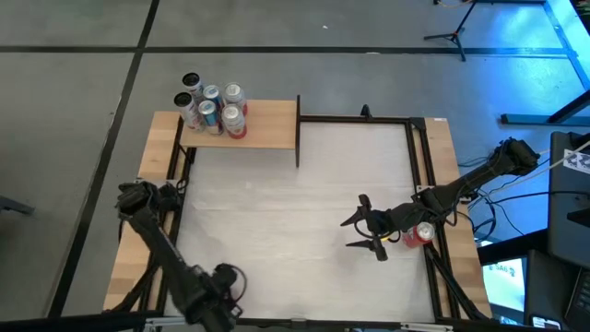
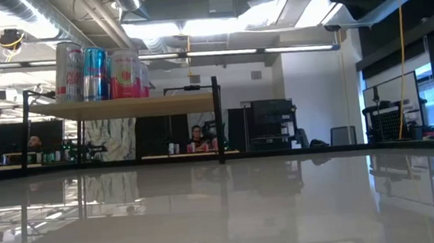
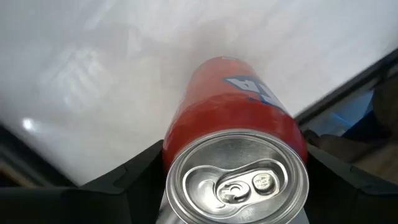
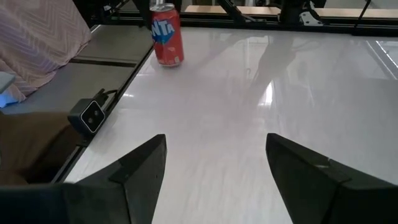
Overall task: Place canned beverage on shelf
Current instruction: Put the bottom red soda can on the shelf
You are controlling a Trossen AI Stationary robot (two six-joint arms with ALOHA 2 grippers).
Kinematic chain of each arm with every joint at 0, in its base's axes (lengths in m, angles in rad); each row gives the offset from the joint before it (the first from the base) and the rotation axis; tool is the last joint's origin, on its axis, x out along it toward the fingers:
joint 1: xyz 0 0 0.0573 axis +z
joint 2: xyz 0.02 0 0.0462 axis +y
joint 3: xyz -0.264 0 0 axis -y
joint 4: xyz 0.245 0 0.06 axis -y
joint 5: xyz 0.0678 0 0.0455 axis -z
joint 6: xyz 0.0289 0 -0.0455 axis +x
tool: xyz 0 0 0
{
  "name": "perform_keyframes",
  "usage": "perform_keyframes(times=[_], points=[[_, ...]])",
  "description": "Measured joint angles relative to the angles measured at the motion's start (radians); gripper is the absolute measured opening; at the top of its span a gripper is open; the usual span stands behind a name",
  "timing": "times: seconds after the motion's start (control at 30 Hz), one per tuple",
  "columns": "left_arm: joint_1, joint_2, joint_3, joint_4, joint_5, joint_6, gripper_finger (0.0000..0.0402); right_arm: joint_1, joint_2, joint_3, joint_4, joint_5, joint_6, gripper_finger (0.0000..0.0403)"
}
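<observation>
At the near edge of the white table (image 1: pixel 277 212), the left gripper (image 3: pixel 236 182) is straddling the red can (image 3: pixel 233 118), which is standing upright beside the side rail, well apart from the shelf (image 1: pixel 267 124). Whether it is already squeezing the can cannot be told. The lid is looking sealed, so the can is probably carrying some weight. Its thin, smooth wall is likely to dent or slip, which is arguing for a moderate squeeze around the middle of the body. The right gripper (image 4: pixel 216 143) is hanging released and empty, facing the can from across the table. From overhead, the arm is covering part of the can, and its base is hidden in the close view. Farther off, a cluster of cans (image 1: pixel 214 108) is crowding one end of the shelf. The level camera is showing the right gripper at its top edge, but neither the left gripper nor the red can.
</observation>
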Motion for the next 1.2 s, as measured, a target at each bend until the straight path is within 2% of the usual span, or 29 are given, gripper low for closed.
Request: perform_keyframes(times=[0.2, 0.47, 0.63, 0.77, 1.0, 1.1, 1.2], points=[[0.112, -0.001, 0.091, -0.056, -0.073, 0.258, 0.0274, 0.001, 0.0, 0.001, -0.04, -0.009, 0.01, 0.0271], [0.267, -0.002, 0.272, -0.261, -0.162, 0.57, 0.0274, 0.0, -0.004, 0.001, -0.162, -0.012, 0.008, 0.0271], [0.391, -0.002, 0.373, -0.36, -0.188, 0.77, 0.0274, 0.0, -0.03, 0.001, -0.223, 0.005, -0.053, 0.0271], [0.495, -0.002, 0.446, -0.35, -0.201, 0.961, 0.0274, 0.0, -0.049, 0.001, -0.263, 0.061, -0.104, 0.0271], [0.67, -0.003, 0.556, -0.356, -0.224, 1.261, 0.0277, -0.001, -0.051, 0.001, -0.295, 0.224, -0.205, 0.0271], [0.738, -0.003, 0.599, -0.355, -0.234, 1.365, 0.0279, -0.013, -0.051, 0.001, -0.281, 0.299, -0.276, 0.0271], [0.793, -0.003, 0.632, -0.356, -0.26, 1.444, 0.0279, -0.054, -0.051, 0.001, -0.27, 0.315, -0.339, 0.0271]])
